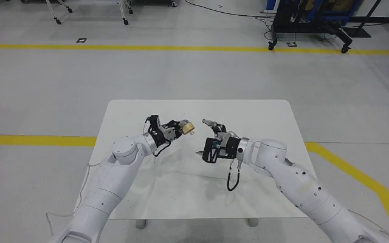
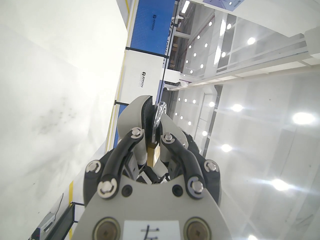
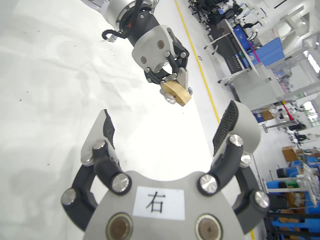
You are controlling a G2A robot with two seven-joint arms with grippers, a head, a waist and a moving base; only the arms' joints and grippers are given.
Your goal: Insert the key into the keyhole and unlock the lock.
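1. above the middle of the white table [image 1: 255, 194], the left gripper [image 3: 173, 82] is clamped on a brass padlock [image 3: 178, 95]. it holds the lock up off the surface, probably so the lock is presented to the other arm.
2. the padlock body is smooth yellow brass, flat-faced and rounded along one edge. it pokes out past the pale fingertips [image 3: 184, 79].
3. a small silvery metal piece [image 3: 170, 98] sits at the lock's edge. i cannot tell whether it is the key or part of the shackle.
4. also above the table's middle, toward the robot's right, the right gripper [image 3: 166, 126] is spread wide with nothing between its ribbed black pads [image 3: 223, 123]. it points at the lock but is apart from it.
5. the table wears a wrinkled white covering [image 3: 50, 76] with faint dark specks.
6. my judgement: the empty, spread gripper looks ready to take hold at the lock, and nothing has been turned yet.
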